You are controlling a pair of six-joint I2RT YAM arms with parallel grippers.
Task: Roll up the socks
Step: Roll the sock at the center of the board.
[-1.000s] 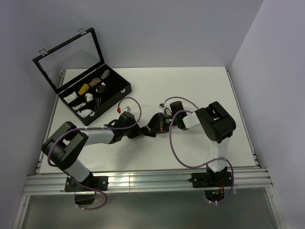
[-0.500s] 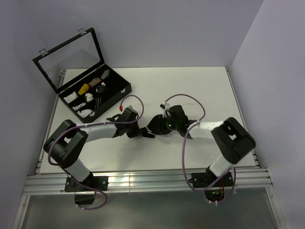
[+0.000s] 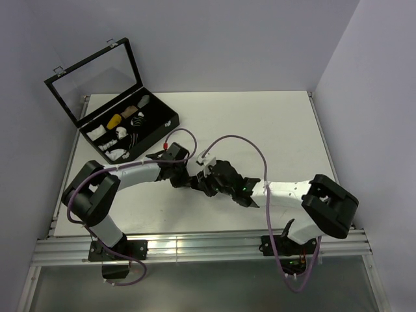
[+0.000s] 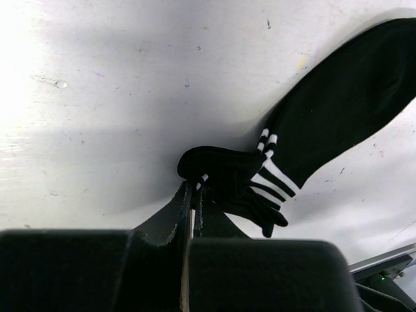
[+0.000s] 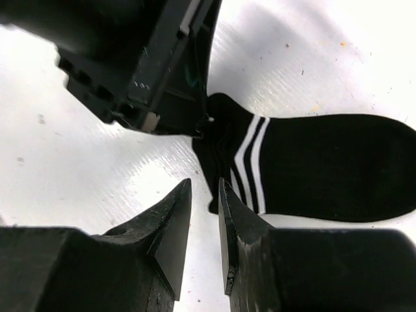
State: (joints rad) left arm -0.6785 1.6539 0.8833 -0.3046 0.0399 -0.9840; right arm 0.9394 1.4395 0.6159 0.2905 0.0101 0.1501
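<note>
Right end effector (image 5: 205, 184) newly ajar — left end effector (image 4: 194, 190) tight on the socks (image 4: 338, 97)

Both arms on my feed share one build: white link shells between chunky black joint housings, on the left arm (image 3: 133, 173) and the right arm (image 3: 289, 190) alike. A purple cable (image 3: 227, 136) runs along each, and the left one carries a small red connector (image 3: 167, 145). The left tool (image 4: 193, 188) has matt black wedge fingers (image 4: 170, 218). The right tool (image 5: 205, 183) has the same fingers (image 5: 166, 224), lightly scuffed.
</note>
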